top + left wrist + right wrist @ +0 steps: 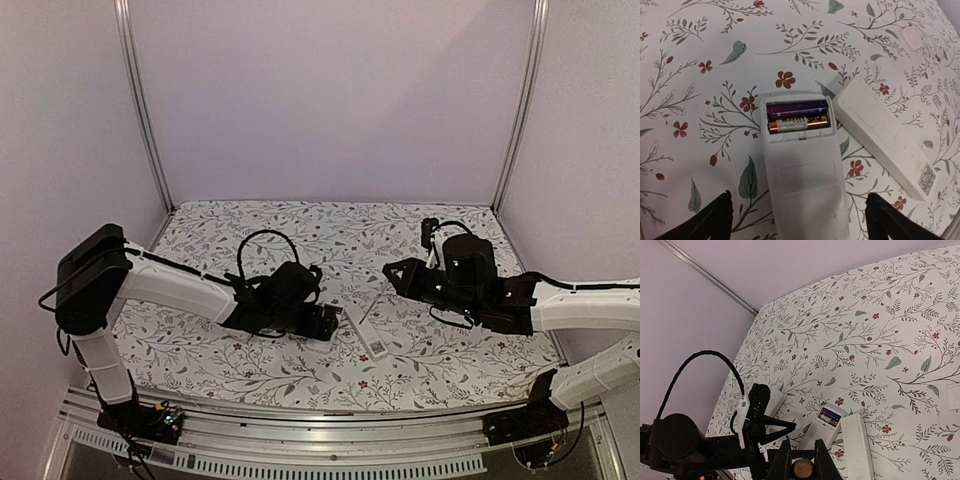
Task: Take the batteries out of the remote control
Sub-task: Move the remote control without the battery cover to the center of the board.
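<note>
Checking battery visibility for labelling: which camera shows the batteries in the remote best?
Left wrist: both batteries lie side by side in the open compartment of the remote, close and sharp. Right wrist shows them only as a small coloured patch; in top external I cannot make them out.

The light in here is soft and rather dim, laying a mauve cast over the walls (330,100) and the patterned surface (300,225), where shadows are faint. Close up the print looks sharp and warmer, but the left fingers (710,222) along the bottom edge show as dark shapes without detail.
</note>
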Robot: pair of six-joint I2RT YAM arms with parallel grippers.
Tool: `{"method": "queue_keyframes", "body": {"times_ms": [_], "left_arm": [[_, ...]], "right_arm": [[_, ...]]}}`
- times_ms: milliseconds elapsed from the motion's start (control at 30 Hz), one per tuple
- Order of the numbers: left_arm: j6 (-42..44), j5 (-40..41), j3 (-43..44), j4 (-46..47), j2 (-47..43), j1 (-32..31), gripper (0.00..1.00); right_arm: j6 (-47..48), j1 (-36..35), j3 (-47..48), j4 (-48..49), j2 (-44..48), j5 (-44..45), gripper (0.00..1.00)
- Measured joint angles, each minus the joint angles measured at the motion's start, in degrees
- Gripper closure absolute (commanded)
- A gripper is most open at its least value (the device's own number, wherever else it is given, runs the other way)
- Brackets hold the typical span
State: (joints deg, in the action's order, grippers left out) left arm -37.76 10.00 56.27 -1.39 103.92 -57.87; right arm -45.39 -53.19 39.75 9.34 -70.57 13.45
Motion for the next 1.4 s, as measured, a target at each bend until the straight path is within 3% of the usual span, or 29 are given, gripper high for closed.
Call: {"method": "queue_keyframes", "body": {"times_ms": [533, 1067, 1400], "left_arm": [[2.0, 4.5, 8.0, -5.7, 8.3, -2.4, 0.08], [3.8, 12.2, 9.3, -10.3, 9.7, -6.2, 0.44], [0.6, 10.1, -0.6, -13.2, -0.1, -8.1, 0.45]], "right_arm": [[-0.3, 0.0, -0.1, 0.0, 0.0, 0.0, 1.0], [-0.3, 0.4, -0.1, 0.0, 0.0, 0.5, 1.0], [-0.8, 0.4, -0.1, 0.1, 0.0, 0.9, 1.0]]}}
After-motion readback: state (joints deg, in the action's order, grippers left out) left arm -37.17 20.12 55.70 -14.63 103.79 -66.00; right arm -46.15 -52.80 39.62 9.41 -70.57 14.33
